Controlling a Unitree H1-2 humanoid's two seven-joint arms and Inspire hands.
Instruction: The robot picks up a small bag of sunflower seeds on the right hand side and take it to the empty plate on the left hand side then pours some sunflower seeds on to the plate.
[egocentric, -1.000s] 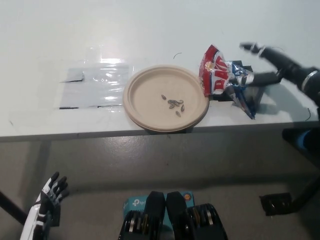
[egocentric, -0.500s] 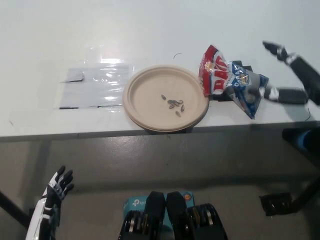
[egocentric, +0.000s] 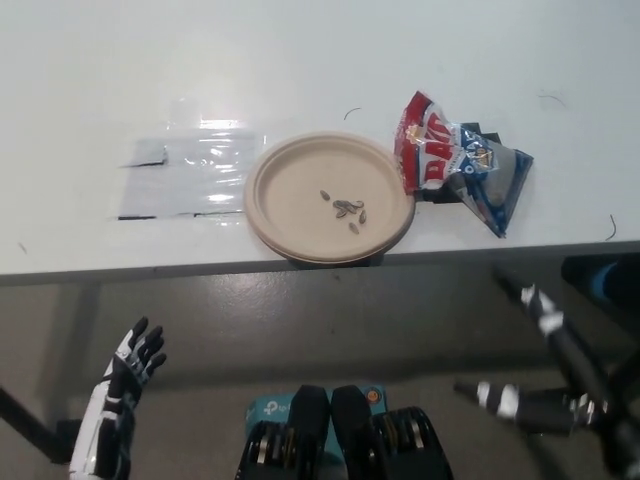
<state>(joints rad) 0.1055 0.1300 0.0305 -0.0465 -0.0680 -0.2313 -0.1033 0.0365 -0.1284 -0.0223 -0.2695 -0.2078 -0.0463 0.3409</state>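
A red, white and blue bag of sunflower seeds (egocentric: 450, 160) lies on the white table (egocentric: 300, 60), its left end touching the right rim of a beige plate (egocentric: 290, 205). Several seeds (egocentric: 347, 210) lie in the middle of the plate. My black right hand (egocentric: 535, 350) is in front of the table edge at the lower right, open, fingers spread, holding nothing. My white left hand (egocentric: 125, 385) rests low at the lower left, away from the table, open with its fingers apart.
A clear plastic sheet (egocentric: 190, 170) lies flat on the table left of the plate. The table's front edge (egocentric: 200, 265) runs across the middle of the view, with grey floor below it. A black stand (egocentric: 600, 280) shows at the right.
My right hand has drawn back from above the table's right side past its front edge. The bag stays by the plate. My left hand rose slightly.
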